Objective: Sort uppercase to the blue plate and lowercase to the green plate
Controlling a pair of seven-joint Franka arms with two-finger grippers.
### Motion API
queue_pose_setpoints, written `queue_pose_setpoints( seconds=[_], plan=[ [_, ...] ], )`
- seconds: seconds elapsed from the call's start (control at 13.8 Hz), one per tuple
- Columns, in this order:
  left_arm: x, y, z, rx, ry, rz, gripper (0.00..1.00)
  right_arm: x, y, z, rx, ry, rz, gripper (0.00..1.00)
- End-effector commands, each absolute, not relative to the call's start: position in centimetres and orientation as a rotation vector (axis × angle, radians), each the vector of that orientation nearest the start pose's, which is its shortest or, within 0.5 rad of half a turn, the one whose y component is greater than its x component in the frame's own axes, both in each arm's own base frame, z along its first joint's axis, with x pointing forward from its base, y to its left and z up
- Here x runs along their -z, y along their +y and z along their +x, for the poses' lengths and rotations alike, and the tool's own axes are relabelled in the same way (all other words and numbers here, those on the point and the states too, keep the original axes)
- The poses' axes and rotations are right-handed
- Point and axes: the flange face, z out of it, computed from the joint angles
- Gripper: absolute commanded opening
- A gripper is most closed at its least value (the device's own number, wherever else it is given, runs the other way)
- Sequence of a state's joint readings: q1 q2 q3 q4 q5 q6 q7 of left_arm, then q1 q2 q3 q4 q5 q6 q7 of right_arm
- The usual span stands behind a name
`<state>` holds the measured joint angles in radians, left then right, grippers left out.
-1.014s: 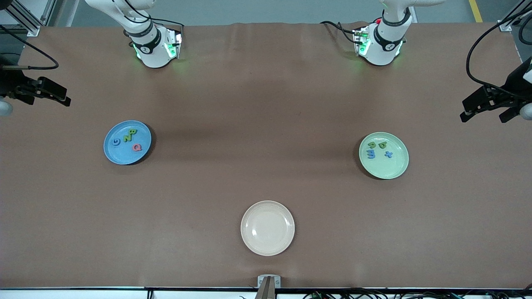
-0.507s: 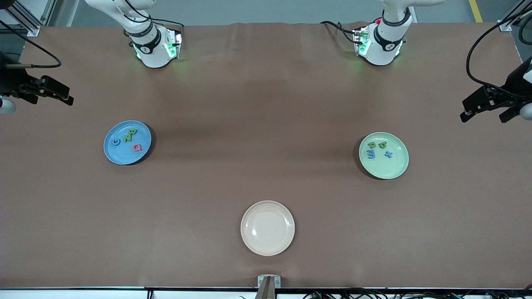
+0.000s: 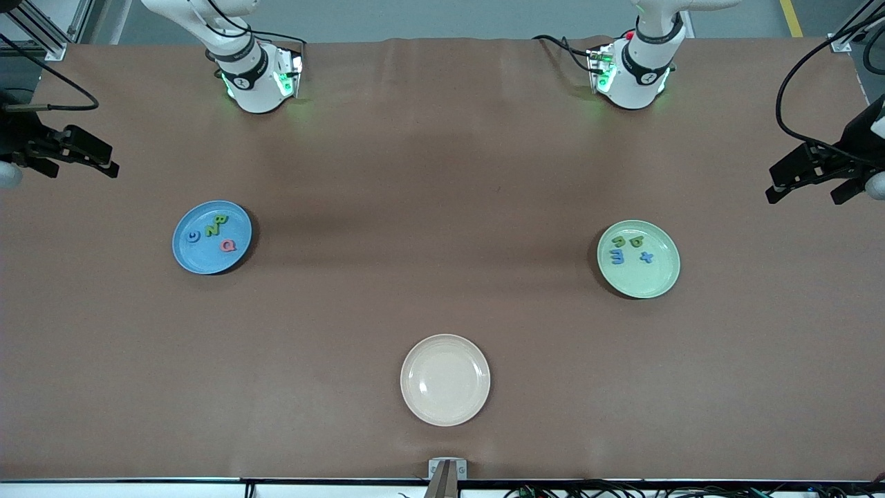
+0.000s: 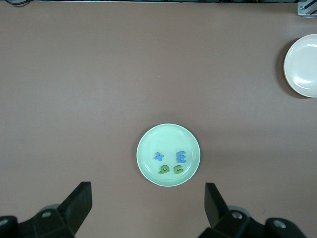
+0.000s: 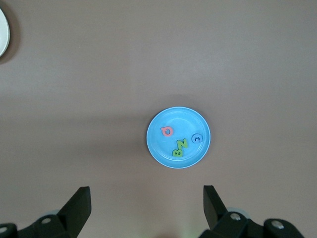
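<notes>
Uppercase and lowercase unmoved on plates; right gripper practically still, both grippers wide open, empty.

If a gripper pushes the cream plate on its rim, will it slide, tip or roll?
The cream plate looks shallow and sits flat on the brown table cover, so it would probably slide and not roll. Nothing lies in it, so it is likely light. Pressing down on its raised rim might tip it slightly.

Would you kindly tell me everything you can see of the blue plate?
The blue plate is round, shallow and medium blue with a raised rim, looking like smooth plastic. It lies flat on the brown table toward the right arm's end. Four small foam letters rest in it: a green B, a green N, a blue G and a pinkish-red Q. No gripper touches it.
</notes>
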<state>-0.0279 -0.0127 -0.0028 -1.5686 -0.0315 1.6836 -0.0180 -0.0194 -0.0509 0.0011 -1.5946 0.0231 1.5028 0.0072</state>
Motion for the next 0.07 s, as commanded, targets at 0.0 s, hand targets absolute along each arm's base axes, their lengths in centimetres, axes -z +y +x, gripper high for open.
queue_pose_setpoints(
  seconds=[0.0],
  plan=[
    [-64.96,-1.92,55.40,0.220,0.020,-3.167,1.00,-63.75,-0.76,52.19,-0.042,0.019,-3.099,1.00]
  ],
)
